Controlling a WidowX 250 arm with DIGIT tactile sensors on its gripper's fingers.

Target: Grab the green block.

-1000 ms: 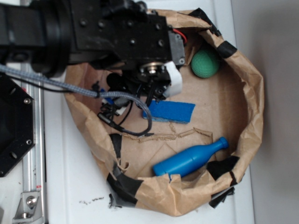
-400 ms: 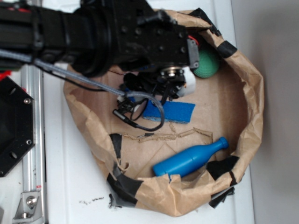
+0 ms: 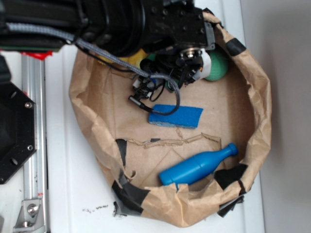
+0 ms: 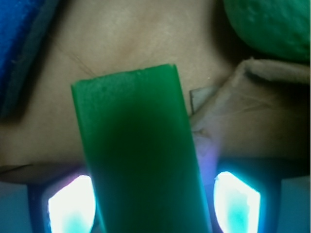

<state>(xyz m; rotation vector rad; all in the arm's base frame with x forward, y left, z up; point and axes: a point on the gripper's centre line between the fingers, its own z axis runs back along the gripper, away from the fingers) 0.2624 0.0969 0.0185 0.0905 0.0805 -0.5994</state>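
The green block (image 4: 136, 145), a flat smooth brick, fills the middle of the wrist view and lies on brown paper. My gripper (image 4: 153, 194) straddles its near end. The left pad (image 4: 70, 204) sits right against the block, while a narrow gap separates the right pad (image 4: 235, 199) from it. The jaws stand open around the block. In the exterior view the black arm covers the gripper (image 3: 192, 65) at the upper part of the paper nest, and the block is hidden beneath it.
A dimpled green ball (image 3: 217, 65) (image 4: 272, 24) lies just right of the gripper. A blue sponge (image 3: 176, 116) lies below it, and a blue bowling pin (image 3: 197, 166) near the front. The crumpled paper wall (image 3: 262, 121) rings everything. A paper fold (image 4: 252, 107) rises beside the block.
The arm has moved up and to the right, off the blue sponge and toward the green ball, so the sponge now shows whole.
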